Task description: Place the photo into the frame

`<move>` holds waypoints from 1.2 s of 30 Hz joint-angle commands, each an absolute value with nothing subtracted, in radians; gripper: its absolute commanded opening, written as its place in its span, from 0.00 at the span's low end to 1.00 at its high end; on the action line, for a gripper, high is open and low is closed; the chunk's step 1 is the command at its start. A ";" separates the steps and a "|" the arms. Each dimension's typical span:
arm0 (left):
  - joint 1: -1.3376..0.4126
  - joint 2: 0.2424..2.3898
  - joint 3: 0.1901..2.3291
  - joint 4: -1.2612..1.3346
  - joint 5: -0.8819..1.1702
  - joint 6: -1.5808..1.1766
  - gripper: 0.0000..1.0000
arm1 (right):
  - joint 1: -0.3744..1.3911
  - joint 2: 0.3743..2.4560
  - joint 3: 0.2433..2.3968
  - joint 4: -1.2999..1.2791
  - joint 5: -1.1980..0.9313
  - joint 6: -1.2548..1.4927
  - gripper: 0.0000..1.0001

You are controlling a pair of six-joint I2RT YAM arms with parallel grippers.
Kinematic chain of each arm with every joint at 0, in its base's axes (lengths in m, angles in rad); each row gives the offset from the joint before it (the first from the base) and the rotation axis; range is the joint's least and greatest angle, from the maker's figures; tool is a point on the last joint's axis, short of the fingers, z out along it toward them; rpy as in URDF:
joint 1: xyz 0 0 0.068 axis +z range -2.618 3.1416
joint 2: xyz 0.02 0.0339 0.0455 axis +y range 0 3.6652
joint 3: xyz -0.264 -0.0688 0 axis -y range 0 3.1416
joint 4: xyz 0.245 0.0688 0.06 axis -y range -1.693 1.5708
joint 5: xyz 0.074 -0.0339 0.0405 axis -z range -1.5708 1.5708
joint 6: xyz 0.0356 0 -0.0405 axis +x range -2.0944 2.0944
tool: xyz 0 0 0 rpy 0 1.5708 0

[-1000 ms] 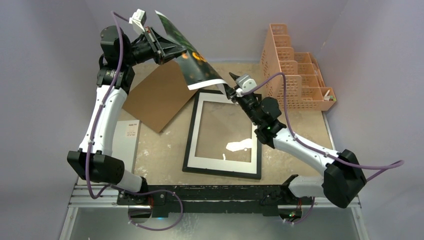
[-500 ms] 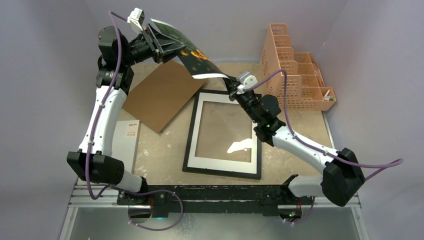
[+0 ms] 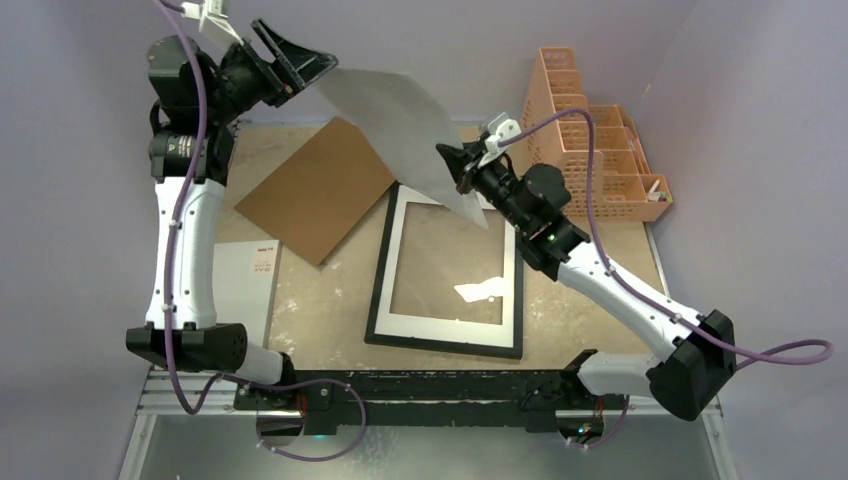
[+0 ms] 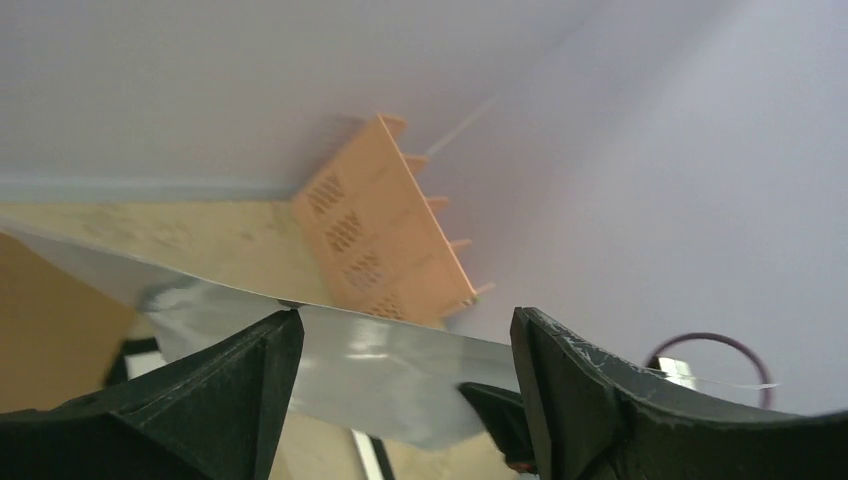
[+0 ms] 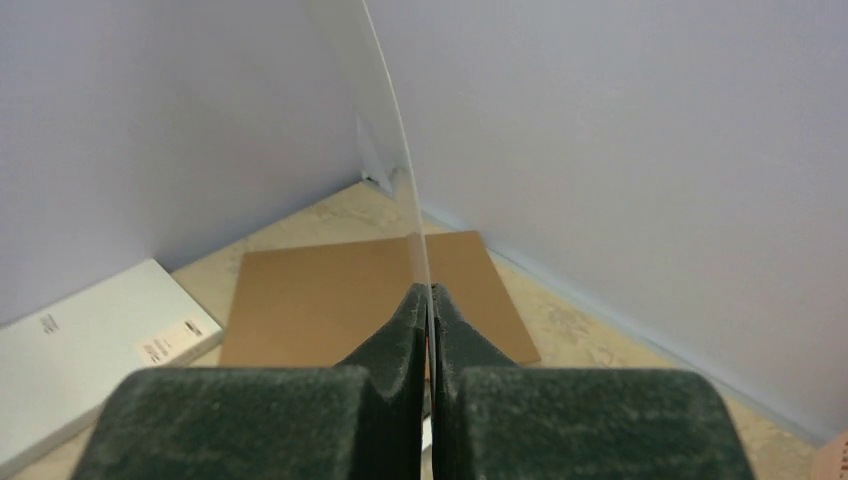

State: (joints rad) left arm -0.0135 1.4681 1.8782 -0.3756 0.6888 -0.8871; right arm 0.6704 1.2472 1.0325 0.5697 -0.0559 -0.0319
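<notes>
The photo (image 3: 415, 125) hangs in the air above the far end of the frame, its plain grey back toward the top camera; its printed side is hidden. My right gripper (image 3: 458, 172) is shut on its lower right edge, and the right wrist view shows the sheet (image 5: 402, 170) edge-on between the closed pads (image 5: 430, 296). My left gripper (image 3: 297, 58) is high at the far left, jaws wide apart. In the left wrist view the photo (image 4: 380, 360) crosses between the spread fingers (image 4: 400, 320), its top edge at one fingertip. The black frame (image 3: 378, 290) lies flat on the table, mid right.
A brown backing board (image 3: 318, 190) lies left of the frame, at an angle. A white box (image 3: 250, 285) sits at the near left. A peach mesh organizer (image 3: 590, 150) stands at the far right. Purple walls close in on three sides.
My left gripper opened, let go of the photo and drew back up and left. My right gripper shut on the photo's edge and lifted it, turning its grey back toward the top camera.
</notes>
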 commanded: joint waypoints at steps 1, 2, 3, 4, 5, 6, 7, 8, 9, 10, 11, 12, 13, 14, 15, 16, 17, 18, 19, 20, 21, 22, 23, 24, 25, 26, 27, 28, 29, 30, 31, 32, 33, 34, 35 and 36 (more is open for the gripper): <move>-0.008 1.392 1.965 -0.498 0.451 -0.632 0.80 | 0.660 1.236 1.165 0.447 -0.065 0.078 0.00; -0.008 1.386 1.965 -0.505 0.422 -0.622 0.80 | 0.659 1.242 1.177 0.437 -0.066 0.099 0.00; -0.008 1.383 1.968 -0.523 0.389 -0.611 0.80 | 0.658 1.247 1.186 0.428 -0.072 0.118 0.00; -0.009 1.379 1.970 -0.535 0.360 -0.604 0.80 | 0.657 1.253 1.199 0.412 -0.080 0.144 0.00; -0.009 1.378 1.970 -0.550 0.327 -0.596 0.80 | 0.655 1.262 1.220 0.396 -0.086 0.178 0.00; -0.009 1.376 1.969 -0.562 0.287 -0.586 0.81 | 0.651 1.274 1.246 0.365 -0.096 0.223 0.00; -0.009 1.376 1.964 -0.573 0.266 -0.578 0.81 | 0.637 1.289 1.281 0.330 -0.133 0.284 0.00; -0.008 1.374 1.956 -0.582 0.247 -0.571 0.81 | 0.617 1.315 1.325 0.262 -0.223 0.374 0.00; -0.009 1.371 1.946 -0.585 0.236 -0.567 0.81 | 0.598 1.347 1.386 0.199 -0.267 0.421 0.00; -0.008 1.371 1.929 -0.586 0.234 -0.567 0.81 | 0.577 1.380 1.442 0.133 -0.336 0.509 0.00; -0.009 1.371 1.916 -0.589 0.236 -0.562 0.81 | 0.560 1.413 1.487 0.074 -0.383 0.563 0.00; -0.008 1.373 1.901 -0.593 0.234 -0.559 0.81 | 0.540 1.441 1.519 0.031 -0.430 0.624 0.00; -0.009 1.375 1.890 -0.602 0.229 -0.558 0.81 | 0.517 1.467 1.537 -0.007 -0.481 0.677 0.00; -0.009 1.375 1.879 -0.609 0.223 -0.556 0.81 | 0.500 1.488 1.543 -0.040 -0.519 0.724 0.00; -0.009 1.372 1.861 -0.610 0.217 -0.554 0.81 | 0.493 1.503 1.543 -0.071 -0.533 0.755 0.00; -0.009 1.368 1.842 -0.609 0.213 -0.554 0.80 | 0.493 1.513 1.537 -0.099 -0.534 0.775 0.00; -0.009 1.363 1.823 -0.609 0.211 -0.552 0.81 | 0.492 1.516 1.515 -0.118 -0.538 0.806 0.00; -0.008 1.359 1.798 -0.610 0.212 -0.550 0.81 | 0.491 1.518 1.486 -0.135 -0.542 0.835 0.00; -0.009 1.356 1.776 -0.610 0.219 -0.552 0.81 | 0.489 1.519 1.451 -0.137 -0.550 0.848 0.00; -0.009 1.352 1.748 -0.608 0.227 -0.552 0.81 | 0.489 1.521 1.415 -0.142 -0.544 0.857 0.00; -0.009 1.350 1.717 -0.606 0.238 -0.554 0.80 | 0.489 1.528 1.388 -0.192 -0.534 0.851 0.00; -0.009 1.346 1.683 -0.602 0.246 -0.558 0.80 | 0.489 1.539 1.360 -0.229 -0.506 0.832 0.00; -0.008 1.345 1.646 -0.597 0.259 -0.561 0.80 | 0.488 1.547 1.343 -0.268 -0.467 0.804 0.00; -0.009 1.344 1.611 -0.588 0.277 -0.561 0.80 | 0.488 1.553 1.330 -0.307 -0.415 0.789 0.00; -0.009 1.345 1.573 -0.580 0.292 -0.565 0.79 | 0.488 1.558 1.316 -0.328 -0.352 0.754 0.00; -0.009 1.346 1.537 -0.573 0.304 -0.569 0.79 | 0.488 1.561 1.299 -0.337 -0.287 0.733 0.00; -0.009 1.349 1.504 -0.563 0.319 -0.570 0.78 | 0.488 1.562 1.276 -0.345 -0.236 0.746 0.00; -0.009 1.352 1.471 -0.558 0.333 -0.572 0.78 | 0.488 1.564 1.260 -0.348 -0.183 0.745 0.00; -0.009 1.358 1.447 -0.557 0.342 -0.572 0.78 | 0.488 1.566 1.248 -0.359 -0.110 0.735 0.00; -0.009 1.364 1.424 -0.554 0.351 -0.572 0.77 | 0.488 1.564 1.226 -0.357 -0.078 0.742 0.00; -0.009 1.370 1.406 -0.554 0.360 -0.570 0.77 | 0.487 1.559 1.205 -0.346 -0.055 0.747 0.00; -0.009 1.376 1.390 -0.554 0.364 -0.567 0.77 | 0.486 1.555 1.188 -0.339 -0.035 0.747 0.00; -0.010 1.380 1.366 -0.551 0.371 -0.566 0.76 | 0.486 1.553 1.170 -0.328 -0.017 0.743 0.00; -0.010 1.383 1.349 -0.545 0.378 -0.563 0.76 | 0.486 1.551 1.155 -0.322 -0.004 0.738 0.00; -0.009 1.387 1.333 -0.538 0.383 -0.562 0.76 | 0.486 1.552 1.145 -0.326 0.014 0.731 0.00; -0.010 1.388 1.315 -0.527 0.390 -0.562 0.76 | 0.486 1.556 1.141 -0.333 0.034 0.722 0.00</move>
State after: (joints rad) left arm -0.0113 1.3853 1.3613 -0.5926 0.3378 -0.5816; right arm 0.4892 1.5848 1.1667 -0.3210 -0.1097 0.7525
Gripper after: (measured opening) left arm 0.767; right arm 0.004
